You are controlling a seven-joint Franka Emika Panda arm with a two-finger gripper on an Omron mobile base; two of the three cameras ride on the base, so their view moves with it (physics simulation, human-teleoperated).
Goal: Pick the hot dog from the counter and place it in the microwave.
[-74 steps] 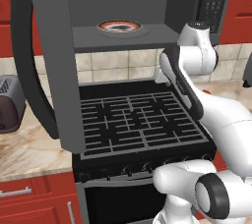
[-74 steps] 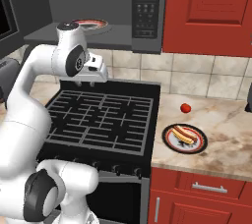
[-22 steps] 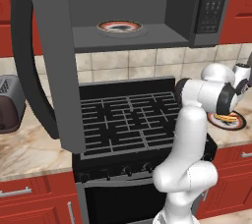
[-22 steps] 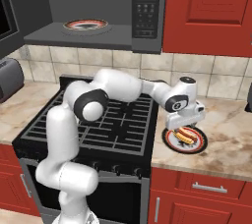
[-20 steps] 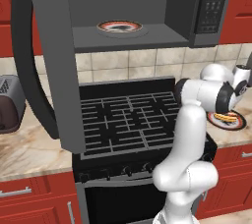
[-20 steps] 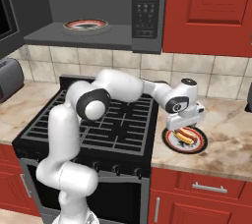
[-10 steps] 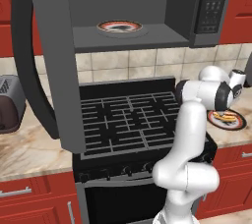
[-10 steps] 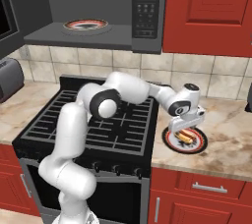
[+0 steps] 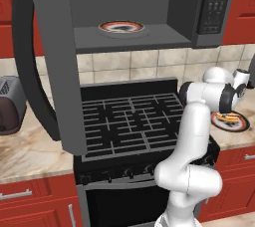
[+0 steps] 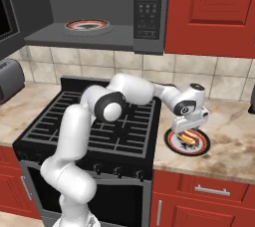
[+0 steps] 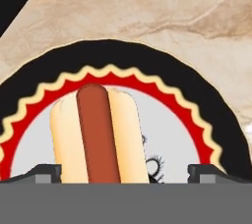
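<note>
End effector point(image 10: 188, 132) lower over hot dog point(image 11: 97, 132)

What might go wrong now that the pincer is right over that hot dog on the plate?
The hot dog sits left of centre between the open pincer fingertips, so a close may catch it unevenly and roll it. It rests on a loose plate on the counter, which could be nudged. Later, the microwave already holds another plate, leaving less room.

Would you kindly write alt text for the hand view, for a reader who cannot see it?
A hot dog lies on a round plate with a black rim and a red zigzag ring, seen close from above between the open tool tips. The plate rests on the beige marbled counter.
</note>
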